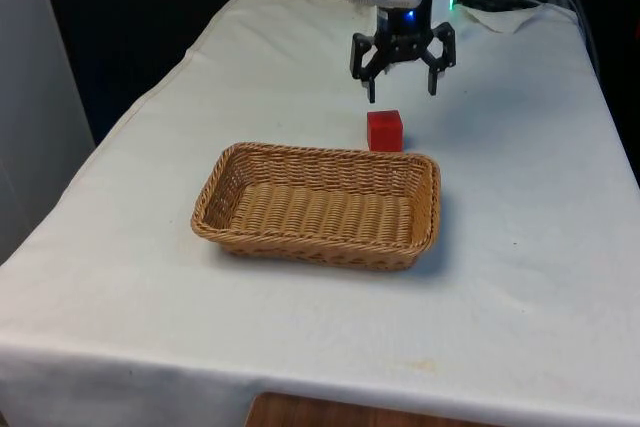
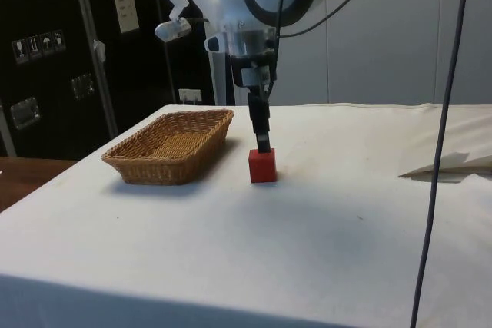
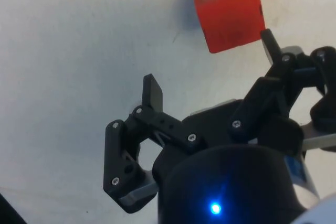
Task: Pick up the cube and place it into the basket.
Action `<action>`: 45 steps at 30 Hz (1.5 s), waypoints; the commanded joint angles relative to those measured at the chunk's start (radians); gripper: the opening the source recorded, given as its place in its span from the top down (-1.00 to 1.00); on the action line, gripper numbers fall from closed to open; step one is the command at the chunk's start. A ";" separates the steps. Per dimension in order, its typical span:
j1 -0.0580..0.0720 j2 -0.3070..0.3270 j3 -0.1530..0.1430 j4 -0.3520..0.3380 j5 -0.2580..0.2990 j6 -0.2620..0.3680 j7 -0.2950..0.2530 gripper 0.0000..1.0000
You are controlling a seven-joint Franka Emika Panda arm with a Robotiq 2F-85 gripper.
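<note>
The wicker basket (image 1: pixel 318 207) lies on the white surface (image 1: pixel 520 277), below the gripper and on its camera-facing side, with nothing in it. Just past the basket's far rim sits the red cube (image 1: pixel 384 131), below the gripper (image 1: pixel 403 75) and slightly off its centreline. The gripper hangs above it, fingers spread wide, holding nothing. If it descends without centring, one fingertip may land on the cube's top or nudge it aside, spoiling the grasp.
</note>
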 commanded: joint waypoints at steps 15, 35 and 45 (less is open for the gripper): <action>-0.006 0.088 -0.018 0.058 -0.006 0.027 -0.012 -1.00; -0.012 0.192 -0.013 0.073 0.006 0.106 -0.017 -1.00; -0.010 0.194 -0.015 0.077 0.002 0.102 -0.015 -1.00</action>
